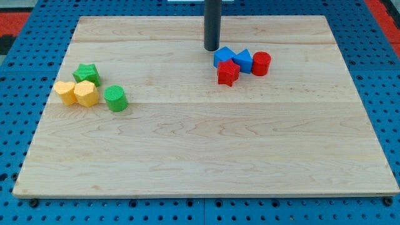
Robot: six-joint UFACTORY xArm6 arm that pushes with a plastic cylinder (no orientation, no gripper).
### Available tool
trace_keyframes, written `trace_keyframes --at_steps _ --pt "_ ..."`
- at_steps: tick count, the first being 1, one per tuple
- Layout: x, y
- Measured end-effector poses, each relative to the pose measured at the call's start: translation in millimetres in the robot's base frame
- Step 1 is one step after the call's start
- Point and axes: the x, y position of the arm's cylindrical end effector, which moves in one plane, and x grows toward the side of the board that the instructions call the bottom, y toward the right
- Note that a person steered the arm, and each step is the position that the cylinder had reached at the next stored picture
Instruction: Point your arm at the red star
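The red star (228, 72) lies on the wooden board right of centre, near the view's top. It touches a blue block (223, 56) just above it. A second blue block (243, 60) and a red cylinder (261, 64) sit to its right in one tight cluster. My tip (212, 49) stands just left of the upper blue block, above and slightly left of the red star, a short gap away from the star.
At the view's left sit a green star (87, 74), a yellow heart-shaped block (64, 92), a yellow hexagon (85, 94) and a green cylinder (115, 99). The wooden board (200, 156) rests on a blue pegboard.
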Motion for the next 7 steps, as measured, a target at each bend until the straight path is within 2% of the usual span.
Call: trace_keyframes --at_steps 5,6,7 --pt "0 0" --pt "-26 12" --pt "-49 90"
